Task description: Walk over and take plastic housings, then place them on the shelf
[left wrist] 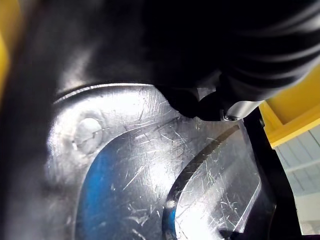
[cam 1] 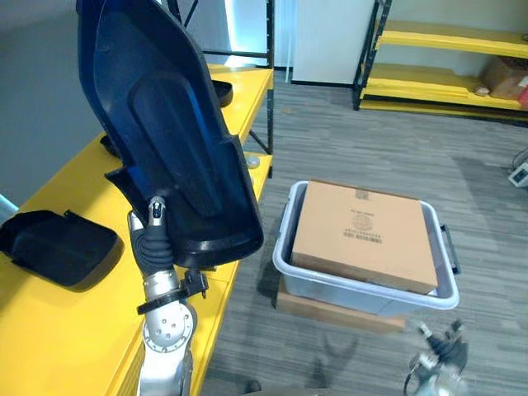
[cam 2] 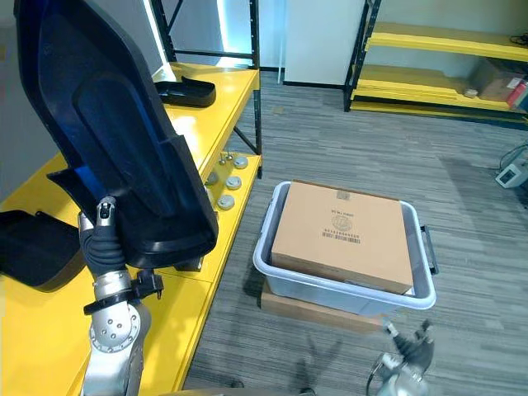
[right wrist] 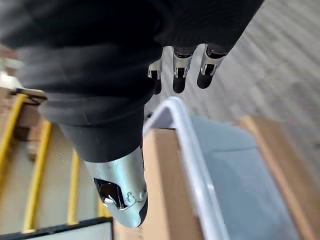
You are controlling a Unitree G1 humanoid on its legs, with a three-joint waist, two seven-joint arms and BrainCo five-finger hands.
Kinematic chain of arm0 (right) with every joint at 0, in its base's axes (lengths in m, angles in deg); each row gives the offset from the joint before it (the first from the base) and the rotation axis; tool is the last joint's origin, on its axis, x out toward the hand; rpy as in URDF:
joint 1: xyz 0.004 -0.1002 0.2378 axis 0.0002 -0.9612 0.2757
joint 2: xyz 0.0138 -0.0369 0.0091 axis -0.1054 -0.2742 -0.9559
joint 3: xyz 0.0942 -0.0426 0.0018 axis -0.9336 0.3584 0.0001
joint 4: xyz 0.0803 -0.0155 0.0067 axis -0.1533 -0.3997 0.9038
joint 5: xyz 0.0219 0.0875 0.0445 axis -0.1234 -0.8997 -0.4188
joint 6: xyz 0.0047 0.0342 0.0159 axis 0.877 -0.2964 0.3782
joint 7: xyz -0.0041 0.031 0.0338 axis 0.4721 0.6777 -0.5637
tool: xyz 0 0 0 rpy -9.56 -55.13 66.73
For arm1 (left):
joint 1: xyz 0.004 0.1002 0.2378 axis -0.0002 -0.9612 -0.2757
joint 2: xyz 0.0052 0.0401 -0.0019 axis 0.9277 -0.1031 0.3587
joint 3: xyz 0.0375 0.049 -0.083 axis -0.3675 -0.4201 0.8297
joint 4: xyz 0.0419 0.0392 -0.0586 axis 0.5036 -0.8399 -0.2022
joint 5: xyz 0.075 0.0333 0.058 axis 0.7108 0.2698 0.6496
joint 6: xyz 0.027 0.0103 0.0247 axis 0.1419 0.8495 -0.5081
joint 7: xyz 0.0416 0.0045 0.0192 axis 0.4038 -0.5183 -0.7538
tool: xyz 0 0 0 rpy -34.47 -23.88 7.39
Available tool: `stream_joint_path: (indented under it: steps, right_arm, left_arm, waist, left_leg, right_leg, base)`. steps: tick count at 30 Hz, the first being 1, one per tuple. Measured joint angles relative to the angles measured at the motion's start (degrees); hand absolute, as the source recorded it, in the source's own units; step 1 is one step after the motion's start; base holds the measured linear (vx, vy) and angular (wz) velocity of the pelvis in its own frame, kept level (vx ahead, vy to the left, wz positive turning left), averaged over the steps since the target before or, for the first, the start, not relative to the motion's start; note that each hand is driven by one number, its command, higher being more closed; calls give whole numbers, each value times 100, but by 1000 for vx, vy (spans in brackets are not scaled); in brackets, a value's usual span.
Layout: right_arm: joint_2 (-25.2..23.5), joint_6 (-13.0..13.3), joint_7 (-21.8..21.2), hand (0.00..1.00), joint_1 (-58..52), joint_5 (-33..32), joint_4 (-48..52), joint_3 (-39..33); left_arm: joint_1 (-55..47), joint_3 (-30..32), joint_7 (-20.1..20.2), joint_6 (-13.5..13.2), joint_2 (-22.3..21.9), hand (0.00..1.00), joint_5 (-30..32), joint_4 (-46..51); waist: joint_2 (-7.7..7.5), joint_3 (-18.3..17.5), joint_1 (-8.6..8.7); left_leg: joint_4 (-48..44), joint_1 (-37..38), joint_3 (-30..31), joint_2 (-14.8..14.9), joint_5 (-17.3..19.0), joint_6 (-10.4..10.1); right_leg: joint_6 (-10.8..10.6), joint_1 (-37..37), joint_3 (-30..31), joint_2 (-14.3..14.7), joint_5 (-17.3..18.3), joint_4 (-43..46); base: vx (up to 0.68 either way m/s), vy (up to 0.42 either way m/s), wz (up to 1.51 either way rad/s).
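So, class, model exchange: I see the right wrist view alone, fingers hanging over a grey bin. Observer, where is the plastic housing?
Observer: The left hand holds a large dark plastic housing upright above the yellow shelf.
Operator: Are any already placed?
Observer: A flat black housing lies on that shelf, left of the held one.
Operator: Any more?
Observer: A smaller black housing lies farther along the shelf.

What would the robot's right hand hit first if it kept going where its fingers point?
Probably the grey bin, its near wall lying just ahead of the right hand; depth is hard to judge.
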State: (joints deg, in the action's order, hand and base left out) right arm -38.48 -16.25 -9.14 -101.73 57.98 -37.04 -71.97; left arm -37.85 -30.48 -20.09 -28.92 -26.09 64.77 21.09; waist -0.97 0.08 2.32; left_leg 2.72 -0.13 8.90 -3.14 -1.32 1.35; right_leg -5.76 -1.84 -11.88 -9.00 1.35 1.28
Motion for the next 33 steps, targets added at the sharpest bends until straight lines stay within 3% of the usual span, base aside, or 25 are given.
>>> stream_joint_path:
  steps: [4,7,12,14,15,17,19,21,23,24,26,27,28,29,30,33]
  right_arm:
    - [-58,-122,-397,0,-32,21,-665,704]
    - [-63,-162,-431,0,18,32,-944,857]
    - [-34,-312,-405,0,216,188,-1405,1187]
    - [-15,-307,-395,0,366,190,-1456,1315]
    - [-7,-306,-391,0,492,206,-1476,1376]
    - [30,-304,-373,0,669,255,-1488,1384]
    - [73,-305,-369,0,770,364,-1512,1456]
    - [101,-306,-354,0,868,435,-1534,1586]
    - [118,-313,-307,0,990,489,-1675,1604]
    - [68,-321,-296,0,1025,555,-1742,1609]
    - [77,-372,-285,0,1087,700,-1888,1592]
    - [92,-442,-281,0,1049,752,-1913,1585]
    - [90,-491,-281,0,1053,806,-1934,1585]
    - [85,-498,-291,0,1076,815,-1934,1606]
    - [82,-498,-285,0,1123,826,-1937,1600]
    - [79,-496,-270,0,1233,857,-1875,1588]
  left_arm:
    - [-255,-5,26,-49,-78,100,-20,112]
    - [-354,-13,27,-49,-102,100,-59,236]
    - [-368,-28,11,-64,-224,100,-121,680]
    - [-331,-44,8,-82,-269,100,-144,739]
    - [-318,-43,6,-123,-287,100,-172,761]
    - [-318,-46,2,-177,-329,100,-203,768]
    - [-318,-55,-1,-253,-331,100,-214,769]
    - [-318,-51,-1,-353,-323,100,-232,778]
    - [-319,-41,-3,-442,-322,100,-281,779]
    - [-318,-42,2,-442,-332,100,-310,775]
    - [-319,-63,0,-437,-327,100,-347,760]
    - [-317,-119,-2,-427,-312,100,-346,751]
    - [-284,-179,-66,-430,-277,100,-352,740]
    - [-245,-199,-119,-430,-251,100,-355,722]
    - [-112,-266,-151,-426,-216,100,-359,647]
    - [206,-343,-243,-425,-170,100,-358,430]
  waist:
    - [-52,56,-100]
    - [-80,73,-218]
    - [-120,185,-375]
    - [-85,252,-482]
    - [-69,288,-508]
    - [-46,397,-516]
    - [-9,408,-639]
    - [-9,372,-646]
    - [-31,359,-679]
    - [-117,349,-740]
    - [-177,390,-806]
    - [-167,406,-735]
    - [-161,402,-639]
    - [-145,408,-621]
    - [-131,413,-609]
    - [-123,409,-577]
  left_leg:
    - [-251,-6,143,-3,233,-83]
    - [-427,-35,239,-8,376,-73]
    - [-1173,-567,1254,-321,451,-191]
    - [-1395,-762,1395,-418,522,-213]
    - [-1504,-1004,817,-220,658,-27]
    - [-1656,-1241,-435,235,669,35]
    - [-1901,-1356,-2128,783,666,81]
    - [-1964,-1380,-2641,851,662,75]
    - [-1966,-1454,-2467,584,682,106]
    - [-1973,-1458,-2389,399,781,186]
    - [-1977,-1278,-2243,165,868,294]
    - [-1982,-1066,-2008,32,927,385]
    - [-2007,-908,-1775,14,1006,411]
    - [-1995,-837,-1660,24,1018,417]
    - [-1913,-697,-1491,40,1011,407]
    - [-1827,-445,-1047,28,998,321]
  right_leg:
    - [5,-115,-195,-23,245,316]
    - [36,-170,-300,-28,368,476]
    - [7,-335,-1512,-246,800,995]
    - [-9,-397,-1919,-315,923,1146]
    - [-11,-452,-2285,-367,964,1230]
    - [-17,-610,-2761,-430,975,1294]
    - [-170,-836,-3284,-581,1069,1308]
    - [-193,-977,-3624,-655,1057,1259]
    - [-194,-1036,-3780,-809,1050,1248]
    - [-187,-1117,-3867,-970,1045,1356]
    - [-13,-1080,-3783,-1452,955,2285]
    - [437,-926,-3440,-1792,763,3205]
    - [600,-574,-2611,-1773,892,3998]
    - [514,-355,-2143,-1659,1018,4264]
    - [365,29,-1398,-1362,1242,4495]
    - [195,696,-192,-782,1609,4028]
  base:
    - [-55,-21,22]
    - [-38,-24,25]
    - [12,-39,115]
    - [-4,-8,129]
    - [-42,12,174]
    - [-34,44,156]
    - [50,57,126]
    - [147,90,117]
    - [171,158,87]
    - [210,188,57]
    - [239,187,68]
    - [270,159,94]
    - [274,140,96]
    - [269,113,90]
    - [203,79,69]
    - [239,44,73]
